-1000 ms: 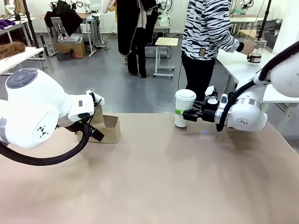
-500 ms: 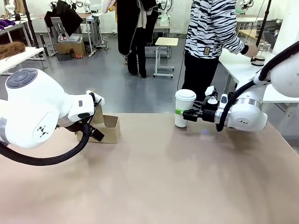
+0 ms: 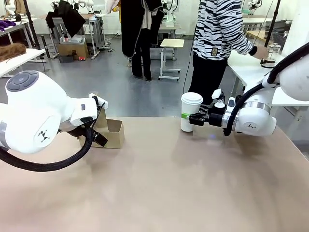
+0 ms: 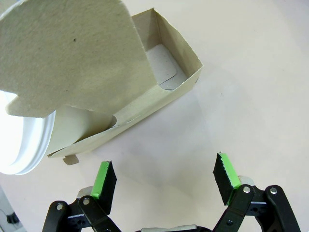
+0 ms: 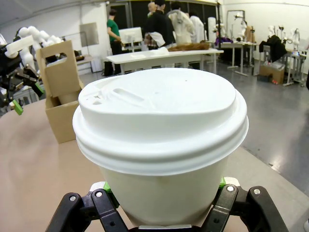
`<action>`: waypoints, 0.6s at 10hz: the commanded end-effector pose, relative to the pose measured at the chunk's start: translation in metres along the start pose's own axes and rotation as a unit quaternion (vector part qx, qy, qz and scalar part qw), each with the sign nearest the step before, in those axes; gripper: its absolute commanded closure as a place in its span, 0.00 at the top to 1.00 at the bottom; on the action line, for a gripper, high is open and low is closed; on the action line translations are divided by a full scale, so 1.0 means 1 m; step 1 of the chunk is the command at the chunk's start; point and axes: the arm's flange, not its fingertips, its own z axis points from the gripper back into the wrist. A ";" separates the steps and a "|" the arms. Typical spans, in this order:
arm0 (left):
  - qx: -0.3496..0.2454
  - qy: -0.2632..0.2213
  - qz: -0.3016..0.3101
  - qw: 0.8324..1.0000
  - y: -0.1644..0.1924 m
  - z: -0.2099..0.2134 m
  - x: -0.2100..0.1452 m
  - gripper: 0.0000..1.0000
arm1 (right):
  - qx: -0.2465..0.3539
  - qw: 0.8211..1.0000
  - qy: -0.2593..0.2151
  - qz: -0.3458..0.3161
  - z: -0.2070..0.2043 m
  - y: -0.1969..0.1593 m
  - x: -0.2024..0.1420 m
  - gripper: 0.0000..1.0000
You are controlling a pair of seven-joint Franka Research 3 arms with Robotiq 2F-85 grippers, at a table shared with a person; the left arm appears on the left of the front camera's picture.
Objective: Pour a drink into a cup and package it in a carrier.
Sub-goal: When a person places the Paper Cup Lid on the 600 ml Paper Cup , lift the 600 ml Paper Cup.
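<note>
Reaching in level from the right side, my right gripper (image 3: 197, 119) clamps the cup (image 3: 191, 112), white with a lid, near the far edge of the table (image 3: 159, 183). My left gripper (image 4: 165, 180) hangs over the table with pads wide apart, holding nothing, just beside the carrier (image 4: 164, 92). The drink (image 3: 267, 54) is right of centre, in my right gripper.
</note>
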 end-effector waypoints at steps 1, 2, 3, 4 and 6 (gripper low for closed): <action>-0.001 -0.001 0.000 1.000 0.000 0.000 0.000 1.00 | 0.000 1.000 0.000 0.000 0.000 0.000 0.000 0.80; -0.001 -0.001 0.000 1.000 0.000 0.000 0.000 1.00 | 0.007 1.000 0.012 0.000 0.013 0.010 0.024 0.80; -0.001 -0.001 0.000 1.000 0.000 0.000 0.000 1.00 | 0.012 1.000 0.012 0.002 0.021 0.022 0.054 0.80; -0.001 -0.001 0.000 1.000 0.000 0.000 0.000 1.00 | 0.014 1.000 0.017 0.006 0.029 0.030 0.089 0.80; -0.001 -0.001 0.000 1.000 0.000 0.000 0.000 1.00 | 0.015 1.000 0.002 0.026 0.050 0.057 0.176 0.80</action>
